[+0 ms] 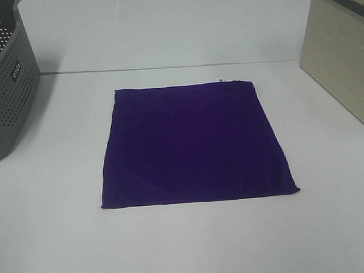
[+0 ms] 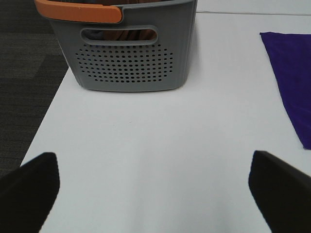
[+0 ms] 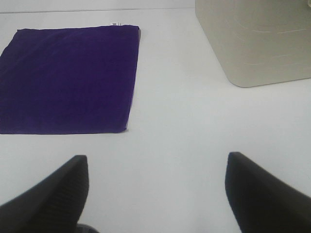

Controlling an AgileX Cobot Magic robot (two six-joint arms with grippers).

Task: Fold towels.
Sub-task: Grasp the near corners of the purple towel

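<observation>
Purple towel [image 1: 194, 142] lying flat at the middle of the white desk [image 1: 187, 251], its white tag [image 1: 221, 80] on the far edge, with bare desk on all four sides and the widest free strip toward the near edge. A grey perforated basket [image 1: 8, 89] stands at the desk's far left corner and what seems a beige box [image 1: 341, 57] at the far right, both well apart from the towel's edges. The left jaws are spread wide, dark fingertips [image 2: 31, 189] over bare desk near the basket; the right jaws are likewise spread, over bare desk beside the towel's right edge, neither holding anything.
</observation>
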